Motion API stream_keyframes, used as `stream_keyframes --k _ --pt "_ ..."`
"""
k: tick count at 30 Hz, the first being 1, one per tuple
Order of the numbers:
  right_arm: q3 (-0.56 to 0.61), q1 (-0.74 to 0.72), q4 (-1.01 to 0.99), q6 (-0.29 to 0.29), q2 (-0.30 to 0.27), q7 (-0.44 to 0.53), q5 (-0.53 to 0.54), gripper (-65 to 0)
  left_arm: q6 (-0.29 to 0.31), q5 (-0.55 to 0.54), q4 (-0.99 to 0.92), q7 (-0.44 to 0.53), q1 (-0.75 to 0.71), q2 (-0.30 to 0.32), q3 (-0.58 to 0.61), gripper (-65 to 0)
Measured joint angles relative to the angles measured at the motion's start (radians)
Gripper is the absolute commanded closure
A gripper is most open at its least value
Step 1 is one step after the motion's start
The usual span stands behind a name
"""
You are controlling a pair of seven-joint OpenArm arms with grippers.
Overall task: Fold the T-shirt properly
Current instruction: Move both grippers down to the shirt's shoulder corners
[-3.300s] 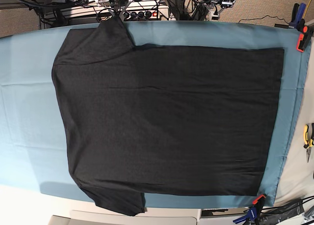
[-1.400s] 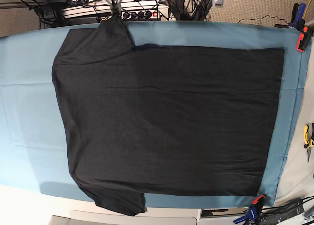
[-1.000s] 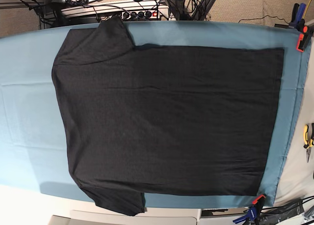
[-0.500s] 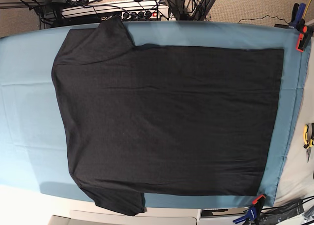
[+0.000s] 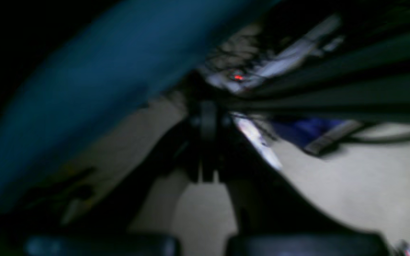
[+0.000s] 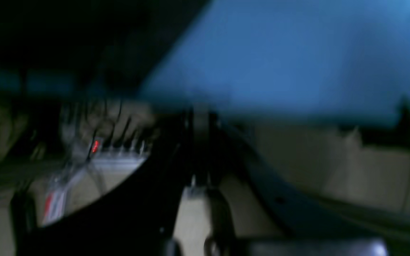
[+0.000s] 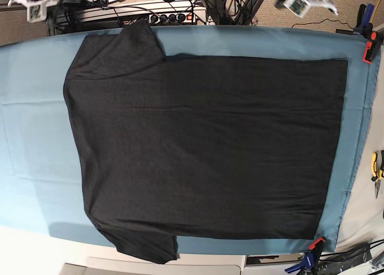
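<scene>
1. The T-shirt [image 7: 204, 143] lies spread flat, plain black side up, covering most of the teal table cloth [image 7: 30, 143]; its straight hem runs down the right side of the base view, and its shoulders face the left.
2. One short sleeve [image 7: 129, 44] points toward the top edge of the base view; the other sleeve [image 7: 144, 242] points toward the bottom edge.
3. The left gripper [image 7: 303, 0] sits beyond the far table edge at upper right in the base view, off the cloth and well apart from the T-shirt; its jaws are together, holding nothing.
4. The right gripper [image 7: 36, 0] sits at upper left in the base view, likewise off the cloth and clear of the shirt; its jaws are together too, holding nothing.
5. Both wrist views are dark and motion-blurred, showing blue cloth, floor, cables and the grippers' own fingers.
6. Red-and-black clamps [image 7: 371, 47] [image 7: 313, 245] sit at the cloth's right-hand corners.
7. Yellow-handled pliers [image 7: 376, 170] lie at the right edge.
8. A power strip [image 7: 171, 15] and cables lie behind the table.
</scene>
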State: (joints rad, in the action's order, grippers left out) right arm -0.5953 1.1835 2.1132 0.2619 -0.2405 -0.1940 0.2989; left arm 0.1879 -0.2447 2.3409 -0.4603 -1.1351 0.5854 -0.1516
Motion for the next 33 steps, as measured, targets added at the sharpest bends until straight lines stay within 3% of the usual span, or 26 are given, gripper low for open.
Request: stream_keyframes --k 6,13,17,21,26,31,33 --pt "-0.011 -0.192 -0.002 0.004 -0.041 -0.034 0.002 0.0 0.002 0.004 0.0 0.018 0.126 -0.045 -0.021 0.0" --pt "-0.011 -0.384 -0.001 0.002 -0.055 -0.095 0.002 0.0 -0.004 0.097 -0.001 0.042 0.264 -0.254 -0.021 0.0" --pt "-0.011 -0.441 -0.001 0.001 -0.058 -0.133 0.002 0.0 -0.004 0.099 -0.001 0.042 0.291 -0.323 -0.021 0.0" --pt "-0.011 -0.472 -0.001 -0.007 -0.058 -0.157 -0.012 0.0 -0.003 0.105 -0.001 0.042 0.307 -0.336 -0.021 0.0" --pt "-0.011 -0.475 -0.001 -0.007 -0.053 -0.176 -0.033 0.0 -0.013 0.201 -0.001 0.042 0.308 -0.336 -0.021 0.0" --pt "-0.011 -0.509 -0.03 -0.014 0.008 -0.241 -0.045 0.0 -0.146 0.169 -0.011 0.022 0.338 -0.336 -0.021 0.0" --pt "-0.011 -0.523 -0.071 -0.028 0.027 -0.251 -0.003 0.0 -0.149 0.153 -0.037 0.001 0.349 -0.339 -0.022 0.0"
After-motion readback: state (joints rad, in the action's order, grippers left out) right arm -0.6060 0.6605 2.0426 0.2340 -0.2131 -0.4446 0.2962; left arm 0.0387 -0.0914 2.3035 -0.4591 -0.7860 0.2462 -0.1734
